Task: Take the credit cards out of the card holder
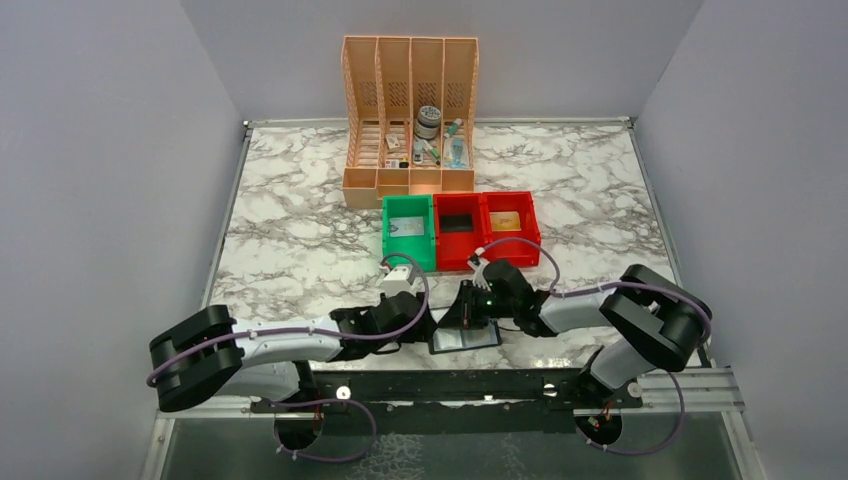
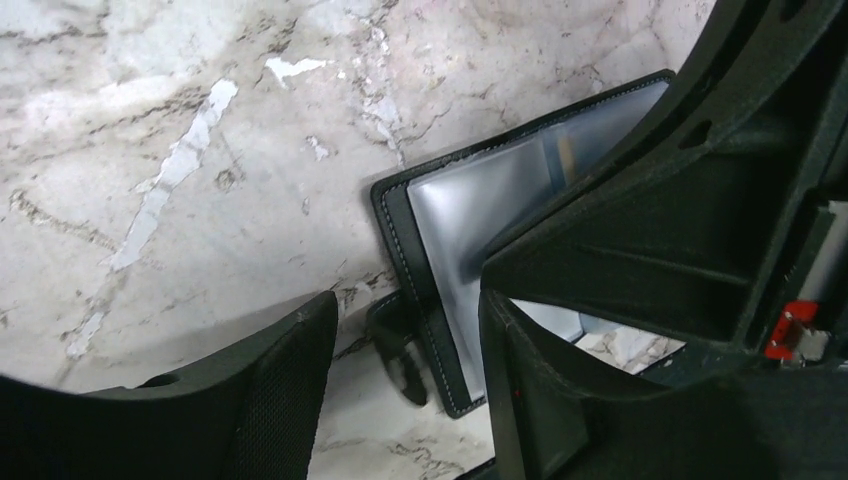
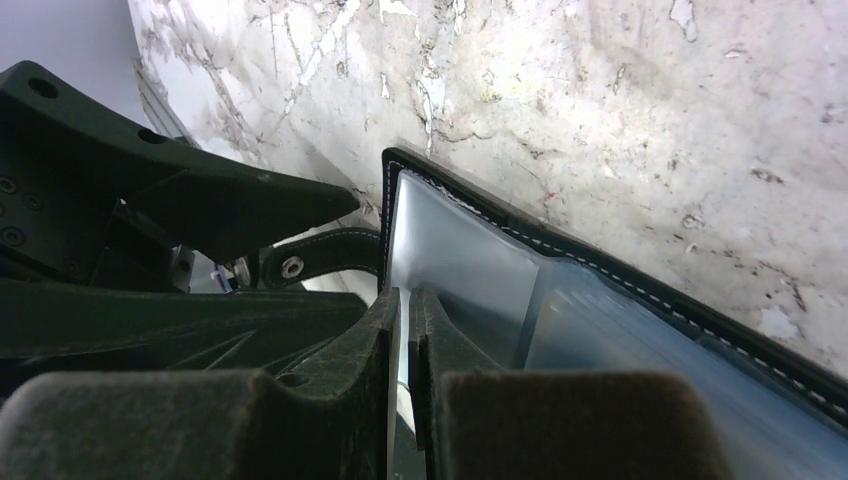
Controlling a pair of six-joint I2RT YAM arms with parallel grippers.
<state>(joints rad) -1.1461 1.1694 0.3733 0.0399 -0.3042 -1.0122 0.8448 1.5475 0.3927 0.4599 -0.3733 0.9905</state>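
One black card holder (image 1: 466, 339), white-stitched with pale blue lining (image 2: 480, 210) and a studded tab (image 2: 398, 345), lies open on the counter (image 1: 290, 230) at lower centre of the top view, below one green bin (image 1: 409, 260) and two red bins (image 1: 458, 262). The left end effector (image 2: 405, 400) gapes astride the tab. The right end effector (image 3: 405, 340) pinches the lining's thin pale edge.

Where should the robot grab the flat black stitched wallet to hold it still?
Probably the short black strap tab jutting from the wallet's stitched edge, approached from the left arm's side. It sticks out past the flat body lying on the marble table, so it can be pinched. The open left gripper straddles it.
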